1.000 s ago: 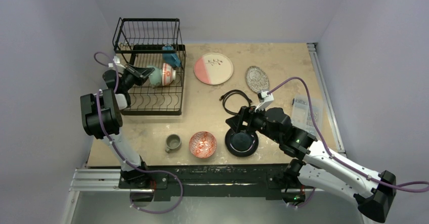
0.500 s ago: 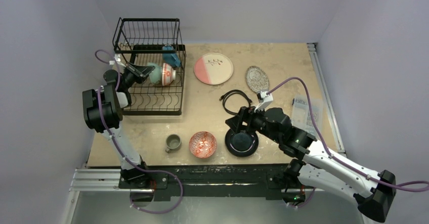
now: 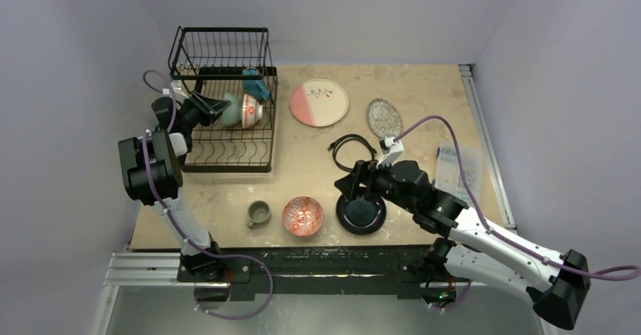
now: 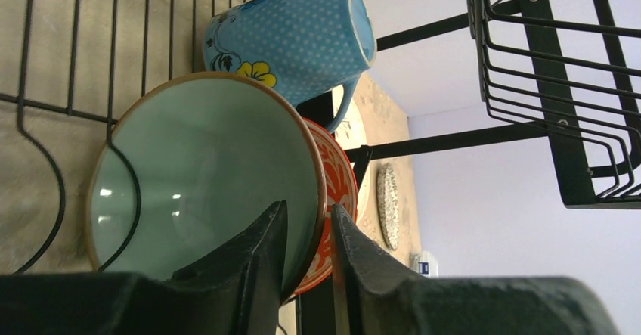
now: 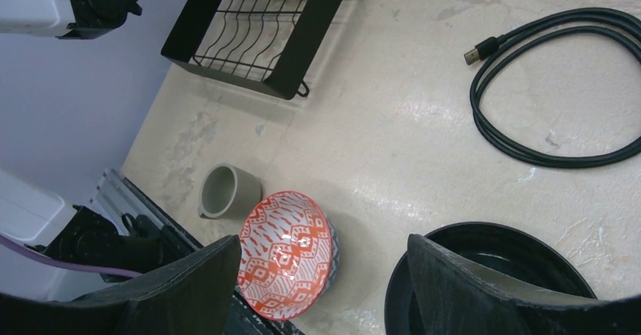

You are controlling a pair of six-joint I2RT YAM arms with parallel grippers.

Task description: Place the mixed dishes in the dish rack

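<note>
From above, the rack [image 3: 227, 156] holds the mug [image 3: 257, 88] beyond the left end effector [image 3: 214, 108], pink plate [image 3: 319, 102] and speckled plate [image 3: 384, 116] not yet loaded; left wrist: it opens around the racked mint bowl's rim, letting it go; right wrist: the right end effector [image 5: 321, 248] gapes over the black plate [image 5: 491, 274], red bowl [image 5: 287, 252] and cup [image 5: 223, 190] beside.

Beige worktop [image 3: 317, 165], stone-look and mottled, with darker scuffed patches toward the lower left, fills the centre of the top view. Plain pale lavender walls close it in on three sides: back wall [image 3: 340, 10] across the top of the frame, left wall [image 3: 68, 85], right wall [image 3: 567, 85]. A metal rail [image 3: 486, 146] runs along the worktop's right edge. An aluminium rail [image 3: 143, 265] lies along the near edge, lower left. Below it is a grey surface [image 3: 340, 316]; floor or shelf, cannot tell. Light is even and diffuse, shadows soft. The right wrist view shows a faint sheen on the worktop.
</note>
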